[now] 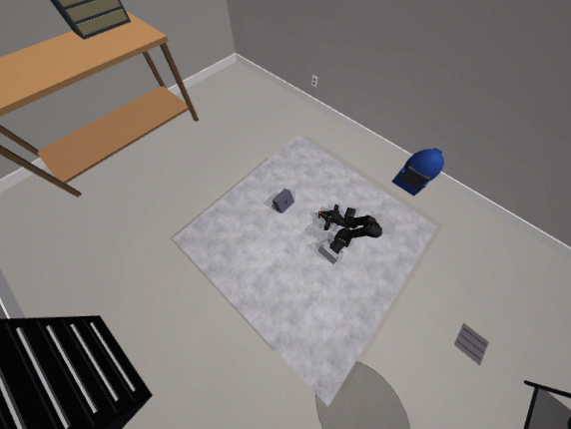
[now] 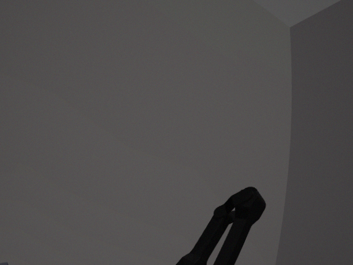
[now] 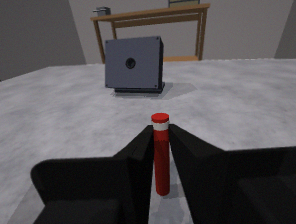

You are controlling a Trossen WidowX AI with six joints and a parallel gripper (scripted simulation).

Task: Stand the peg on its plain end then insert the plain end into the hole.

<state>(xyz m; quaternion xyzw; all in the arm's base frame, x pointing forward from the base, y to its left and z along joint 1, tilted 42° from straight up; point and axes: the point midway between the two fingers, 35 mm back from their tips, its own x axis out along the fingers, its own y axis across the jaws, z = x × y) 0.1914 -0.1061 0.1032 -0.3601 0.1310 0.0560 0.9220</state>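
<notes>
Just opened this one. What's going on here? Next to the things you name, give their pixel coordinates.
The arm's gripper (image 1: 321, 214) (image 3: 160, 129) is shut on a red peg (image 1: 319, 214) (image 3: 161, 160), pinching it near the end with the white band (image 3: 160, 126); the plain end points away from that grip, toward the bottom of the wrist view. The sloped panel (image 1: 281, 203) (image 3: 120, 75) stands apart from the peg, its hole (image 3: 130, 63) unfilled. So the peg is in hand and not in the hole. Whether its plain end touches the table, I cannot tell.
</notes>
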